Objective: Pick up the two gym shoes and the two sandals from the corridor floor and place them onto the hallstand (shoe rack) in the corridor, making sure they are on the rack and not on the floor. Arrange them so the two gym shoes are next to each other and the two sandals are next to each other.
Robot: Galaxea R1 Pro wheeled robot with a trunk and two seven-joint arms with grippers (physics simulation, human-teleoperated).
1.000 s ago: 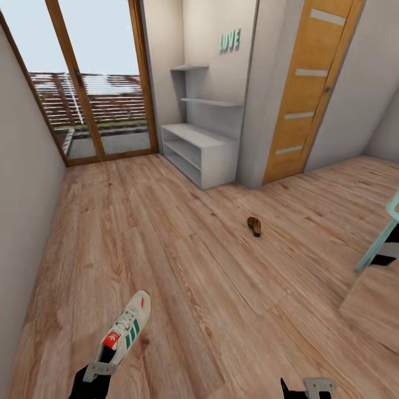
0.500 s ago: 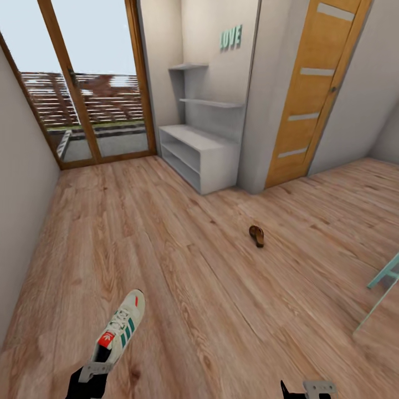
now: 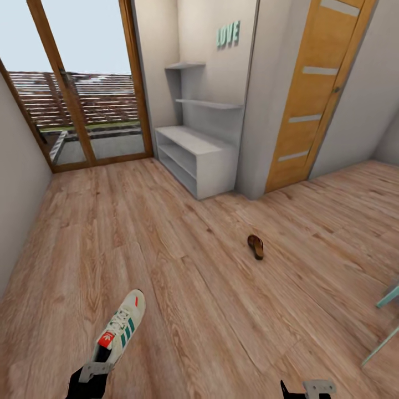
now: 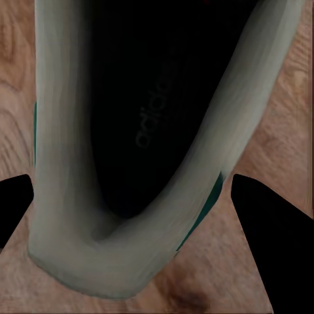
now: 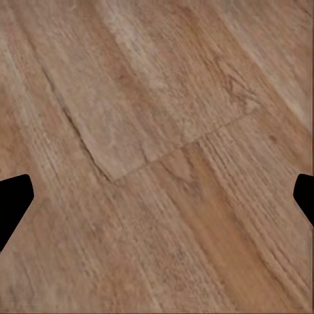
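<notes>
Currently, head view: one gym shoe is held at its heel by the left gripper at 7 o'clock, toe toward 1 o'clock; the hallstand stands at 12 o'clock with its bench top bare, and one sandal lies on the corridor floor at about 4 o'clock. Judged step: carry to the rack; the shoe should be kept level and set well in from the bench edge, with room left beside it. Left wrist view: the shoe's heel sits between dark fingers, contact hard to make out. Right wrist view: fingertips are spread wide over bare planks. The right gripper is cut off at 5 o'clock.
</notes>
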